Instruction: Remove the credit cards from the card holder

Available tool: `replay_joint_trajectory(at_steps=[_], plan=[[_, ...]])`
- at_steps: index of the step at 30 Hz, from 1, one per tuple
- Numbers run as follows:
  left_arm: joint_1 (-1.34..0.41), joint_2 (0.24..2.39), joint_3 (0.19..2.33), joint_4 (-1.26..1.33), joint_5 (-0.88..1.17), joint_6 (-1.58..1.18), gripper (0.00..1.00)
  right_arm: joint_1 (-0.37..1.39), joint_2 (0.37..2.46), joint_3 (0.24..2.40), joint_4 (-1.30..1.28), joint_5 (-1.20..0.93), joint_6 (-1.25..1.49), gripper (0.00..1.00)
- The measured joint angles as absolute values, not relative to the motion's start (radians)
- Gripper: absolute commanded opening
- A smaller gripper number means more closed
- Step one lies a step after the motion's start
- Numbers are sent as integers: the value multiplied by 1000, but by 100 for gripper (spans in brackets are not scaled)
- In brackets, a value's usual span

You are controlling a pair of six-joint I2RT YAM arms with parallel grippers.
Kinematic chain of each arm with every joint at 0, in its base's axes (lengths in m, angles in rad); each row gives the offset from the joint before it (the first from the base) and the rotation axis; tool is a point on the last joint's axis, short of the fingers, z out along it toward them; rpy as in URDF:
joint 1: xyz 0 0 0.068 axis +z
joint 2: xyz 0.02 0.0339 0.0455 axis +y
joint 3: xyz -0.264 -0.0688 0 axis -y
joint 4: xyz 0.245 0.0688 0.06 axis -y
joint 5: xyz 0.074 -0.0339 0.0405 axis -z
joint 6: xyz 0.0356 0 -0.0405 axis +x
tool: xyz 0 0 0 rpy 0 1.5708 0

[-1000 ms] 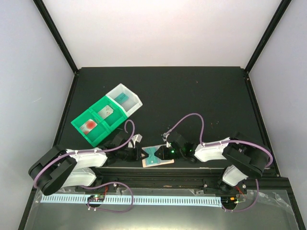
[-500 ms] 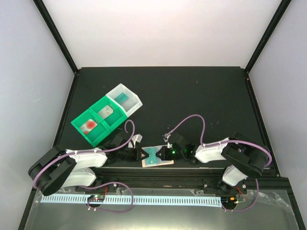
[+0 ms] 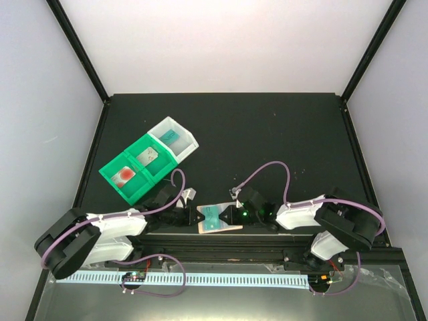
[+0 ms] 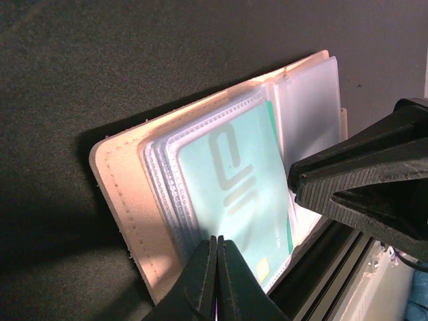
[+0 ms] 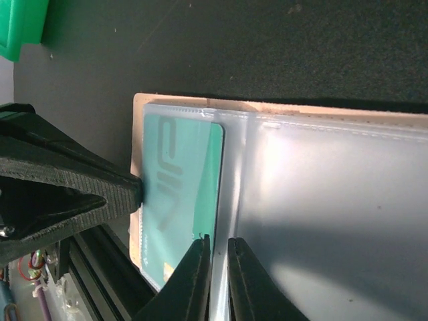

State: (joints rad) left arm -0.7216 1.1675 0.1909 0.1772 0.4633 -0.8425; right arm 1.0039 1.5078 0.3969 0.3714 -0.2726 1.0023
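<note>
Lying open at the near edge of the counter (image 3: 267, 134), the card holder (image 3: 224, 229) held one teal card (image 4: 234, 194); three credit cards (image 3: 147, 156) sat in the bins (image 3: 136, 166) near the left edge. The left tool (image 4: 217, 267) and the right tool (image 5: 215, 264) were pinched shut at that card's sleeve (image 4: 170, 157); an actual grip could not be confirmed.

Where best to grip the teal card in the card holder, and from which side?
The teal card lies flat in a clear sleeve, the left end effector at its outer edge; so likely grip its long edge by the spine, from the right arm's side.
</note>
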Motion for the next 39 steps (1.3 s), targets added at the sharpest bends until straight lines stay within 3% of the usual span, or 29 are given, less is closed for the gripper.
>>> replay_joint_trajectory(at_steps=[11,19,39], plan=[[-722,1193,191,204,464,-842,1,1004,1539,430,368,-275,1002,16],[-722,1198,193,203,464,-834,2,1003,1557,434,374,-276,1005,1],[-722,1262,215,241,475,-810,2,997,1527,413,363,-245,1009,1]])
